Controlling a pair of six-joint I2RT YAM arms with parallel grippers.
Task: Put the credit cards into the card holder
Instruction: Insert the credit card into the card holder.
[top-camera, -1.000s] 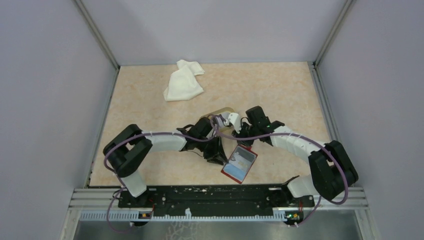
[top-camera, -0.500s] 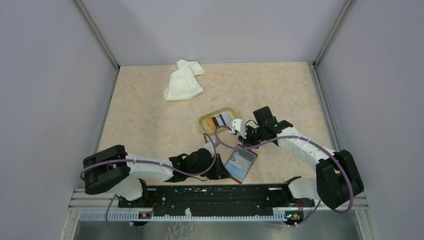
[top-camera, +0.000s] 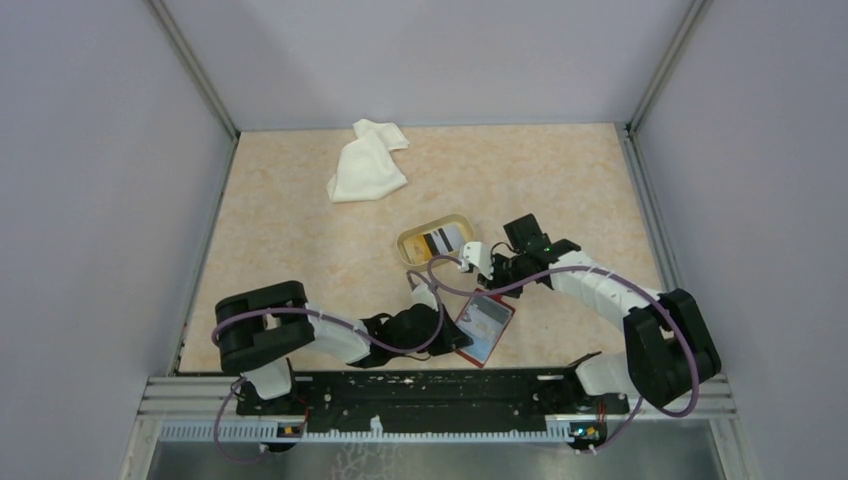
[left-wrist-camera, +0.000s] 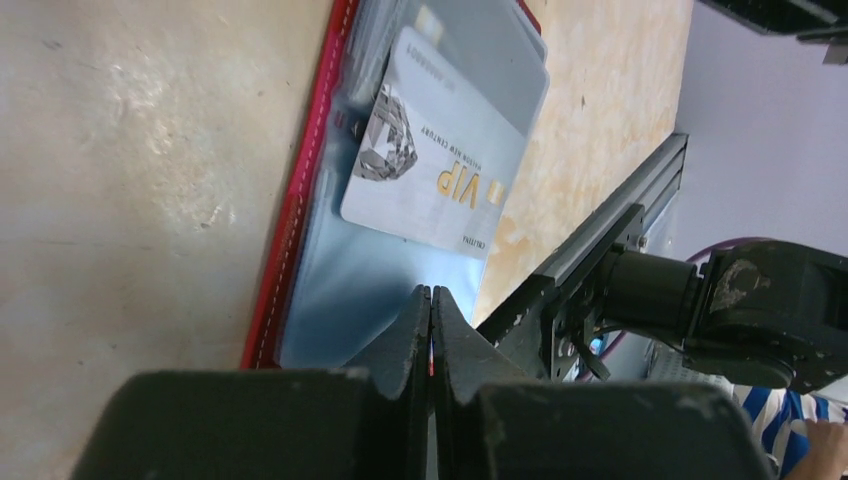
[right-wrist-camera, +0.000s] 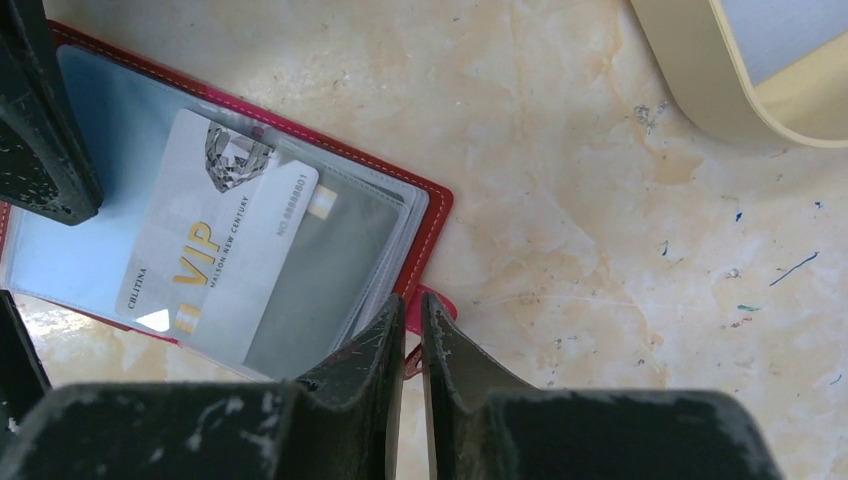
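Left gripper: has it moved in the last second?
Yes. The left gripper moved a little toward the near rail, now at the card holder.

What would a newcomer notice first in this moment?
An open red card holder lies near the front edge of the table, a grey VIP card in its clear pocket. The left gripper and right gripper are shut on its opposite ends. Behind it, a tan dish holds more cards.
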